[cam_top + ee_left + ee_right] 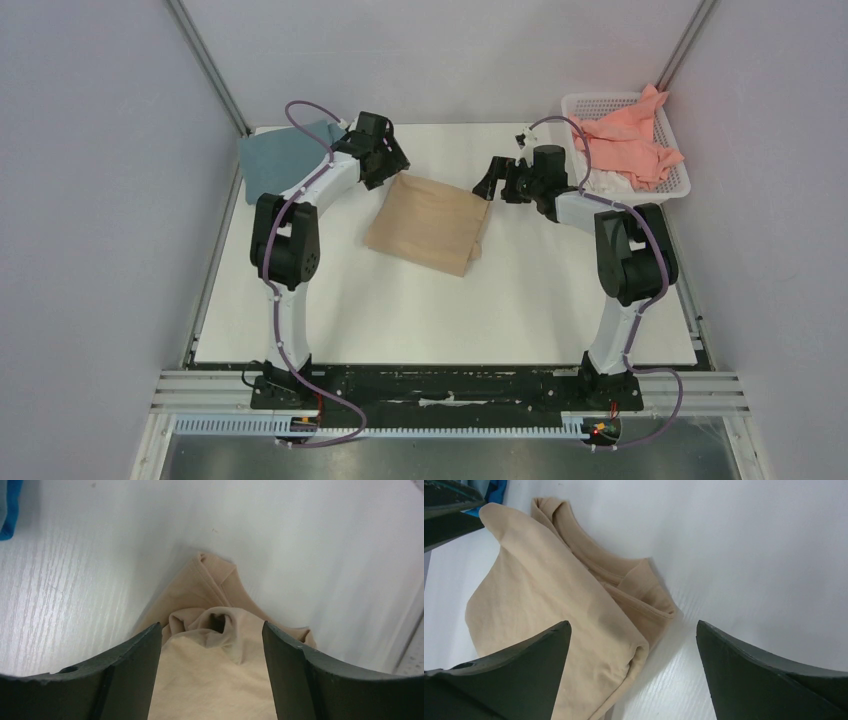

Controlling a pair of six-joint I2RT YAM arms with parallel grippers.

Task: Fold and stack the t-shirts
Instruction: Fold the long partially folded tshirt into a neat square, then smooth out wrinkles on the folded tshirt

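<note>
In the far half of the tabletop (450,320), about midway between its left and right edges, lies the beige t-shirt (428,223). It is folded into a flat shape that is turned a little. Its far left corner sits right by the left hand (385,160), and its far right corner sits just beside the right hand (490,180). Both hands are spread wide and hold nothing. In the left wrist view, the two dark fingers (135,670) stand apart with a bunched fold of the shirt between them, not pinched. In the right wrist view, the shirt's folded corner lies between the fingers, nearer the left one, and white tabletop shows by the other. A wide stretch of white tabletop runs from the shirt's near edge to the tabletop's near edge, between the two arms. The grey-blue t-shirt (283,158) lies flat at the far left corner, reaching the left edge, behind the left arm. The white basket (680,185) stands at the far right corner, and the pink t-shirt (628,145) is heaped in it and spills over its rim.
</note>
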